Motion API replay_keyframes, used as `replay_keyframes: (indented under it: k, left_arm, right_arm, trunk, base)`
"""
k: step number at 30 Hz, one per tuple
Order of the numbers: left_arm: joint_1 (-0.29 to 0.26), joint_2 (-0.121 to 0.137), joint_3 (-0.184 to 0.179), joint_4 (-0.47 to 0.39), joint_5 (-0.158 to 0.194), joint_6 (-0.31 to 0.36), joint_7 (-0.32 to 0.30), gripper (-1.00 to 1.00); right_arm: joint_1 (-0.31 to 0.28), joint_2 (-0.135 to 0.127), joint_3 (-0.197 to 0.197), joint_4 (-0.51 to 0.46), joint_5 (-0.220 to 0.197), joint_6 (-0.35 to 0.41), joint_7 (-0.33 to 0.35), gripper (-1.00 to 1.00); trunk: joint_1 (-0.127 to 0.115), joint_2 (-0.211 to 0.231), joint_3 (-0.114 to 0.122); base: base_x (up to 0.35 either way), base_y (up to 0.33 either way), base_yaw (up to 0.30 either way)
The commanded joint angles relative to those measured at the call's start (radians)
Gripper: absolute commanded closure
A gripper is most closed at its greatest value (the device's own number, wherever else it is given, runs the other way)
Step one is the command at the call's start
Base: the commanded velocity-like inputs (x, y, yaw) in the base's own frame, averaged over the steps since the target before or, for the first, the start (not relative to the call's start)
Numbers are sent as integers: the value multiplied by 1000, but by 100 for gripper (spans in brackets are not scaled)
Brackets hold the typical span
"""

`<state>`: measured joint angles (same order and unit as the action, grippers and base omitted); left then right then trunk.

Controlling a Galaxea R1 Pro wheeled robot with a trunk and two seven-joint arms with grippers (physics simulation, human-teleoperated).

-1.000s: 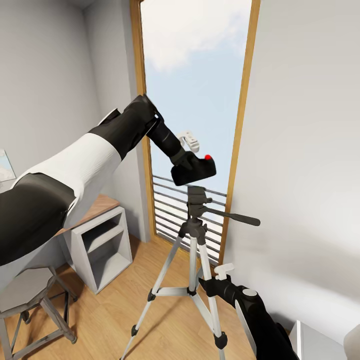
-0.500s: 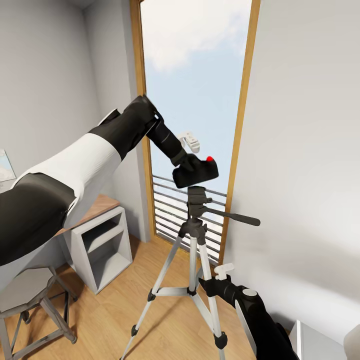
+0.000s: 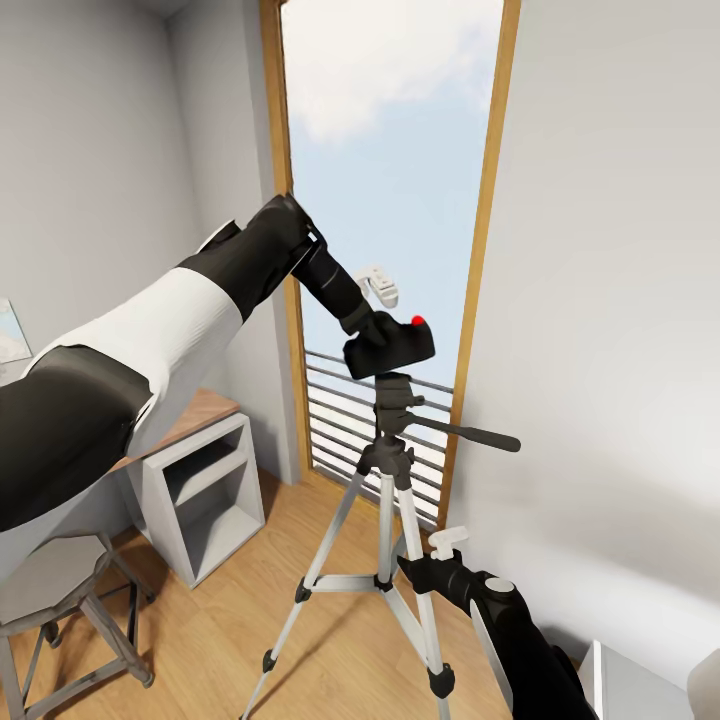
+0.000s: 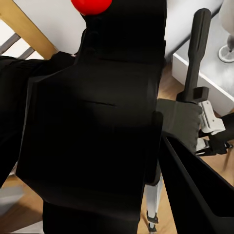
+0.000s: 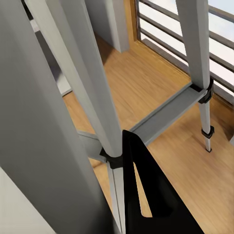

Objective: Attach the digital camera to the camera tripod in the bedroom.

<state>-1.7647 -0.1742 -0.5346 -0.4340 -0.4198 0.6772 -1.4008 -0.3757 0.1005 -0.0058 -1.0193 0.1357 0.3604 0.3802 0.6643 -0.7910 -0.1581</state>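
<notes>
In the head view, our left arm extends from the 9 o'clock edge up toward the centre, white upper segment followed by black forearm and wrist. Our left gripper (image 3: 385, 338) sits at the end of that arm, just above centre, and is closed on the digital camera (image 3: 392, 348), which it holds tilted, right end higher, with the red dot uppermost. In the left wrist view, the same camera body (image 4: 97, 126) lies between the fingers, with one dark finger (image 4: 195, 190) visible alongside it. Our right arm enters from the 5 o'clock corner, black forearm angled up toward centre. The jaw position of our right gripper (image 3: 420, 565) cannot be determined; one dark finger (image 5: 146, 195) appears in the right wrist view.
</notes>
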Motion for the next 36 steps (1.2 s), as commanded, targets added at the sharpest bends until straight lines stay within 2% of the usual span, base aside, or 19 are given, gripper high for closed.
replay_keyframes:
  k: [1,5,13,16,24,36]
  left_arm:
    - [-1,0,1,-1,-7,9,-6,100]
    - [-1,0,1,0,-9,9,5,100]
    - [-1,0,0,1,-11,9,82,100]
    - [-1,0,-13,2,-12,9,94,100]
    - [-1,0,-73,2,-11,9,103,100]
    - [-1,0,-87,-11,-3,9,103,100]
  right_arm:
    - [0,1,-2,11,38,-1,5,100]
    - [0,1,-2,11,38,-1,5,100]
    - [0,1,-2,11,38,-1,6,100]
    - [0,1,-2,11,38,-1,6,100]
    - [0,1,-2,11,38,-1,6,100]
    - [0,1,-2,11,38,-1,6,100]
  trunk:
    - [0,-1,-2]
    - [0,-1,-2]
    - [0,-1,-2]
    - [0,-1,-2]
    - [0,-1,-2]
    - [0,-1,-2]
  base:
    - [0,0,0]
    - [0,0,0]
    - [0,0,0]
    - [0,0,0]
    - [0,0,0]
    - [0,0,0]
